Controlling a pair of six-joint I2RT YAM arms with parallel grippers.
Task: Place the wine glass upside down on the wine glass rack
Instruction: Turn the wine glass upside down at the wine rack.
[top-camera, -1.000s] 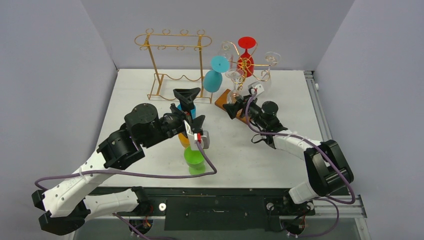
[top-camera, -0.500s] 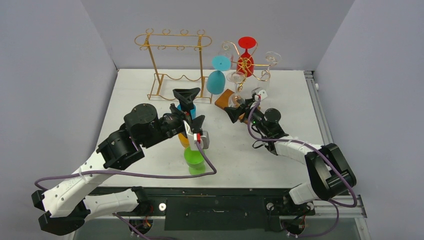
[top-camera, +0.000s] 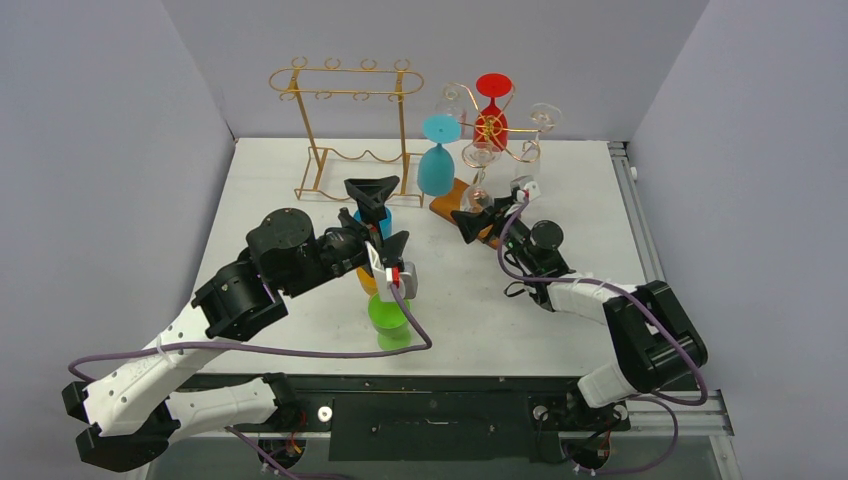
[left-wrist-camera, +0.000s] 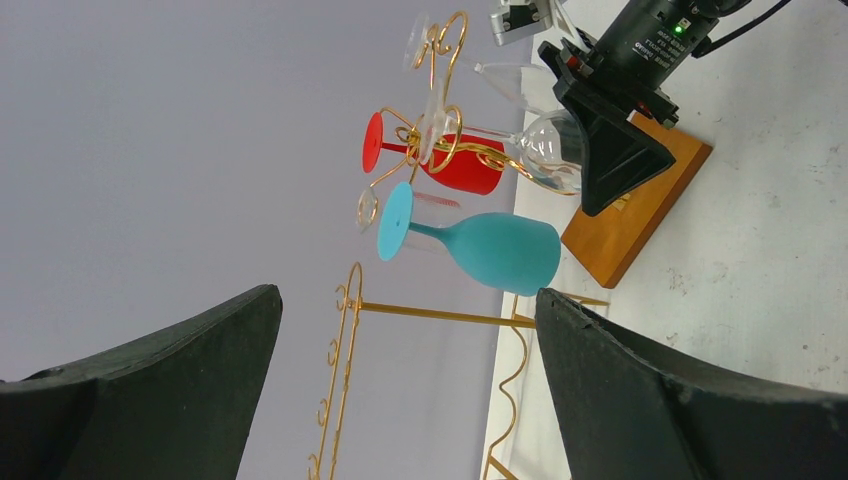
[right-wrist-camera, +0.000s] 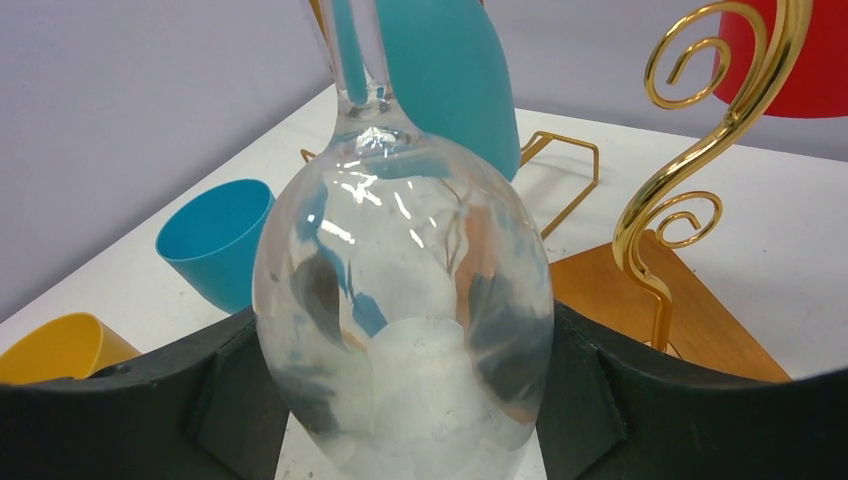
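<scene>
Right gripper (right-wrist-camera: 400, 420) is squeezing the bowl of the clear wine glass (right-wrist-camera: 400, 300), with a black finger pressing on each side. In the overhead view that's going on just right of the middle, over the wooden base (top-camera: 447, 203) of the curly gold rack (top-camera: 510, 150). The glass is pointing stem up and mouth down, and the stem is running up into the rack's arms. I can't tell if the foot is actually sitting in a hook. Right beside it a teal glass (top-camera: 436, 165) is hanging upside down from the same rack, and a red glass (top-camera: 491, 125) is hanging further back, toward the top of the frame. Over on the left wrist camera, the left gripper (left-wrist-camera: 400, 390) is hanging wide open with nothing between its fingers, looking across at all this. In the overhead shot it's hovering mid-frame over a blue cup (right-wrist-camera: 215, 250) and a yellow cup (right-wrist-camera: 60, 350), and a green cup (top-camera: 386, 312) is standing just below them. A second gold rack (top-camera: 345, 130) is standing bare at the upper left of the table (top-camera: 580, 200).
</scene>
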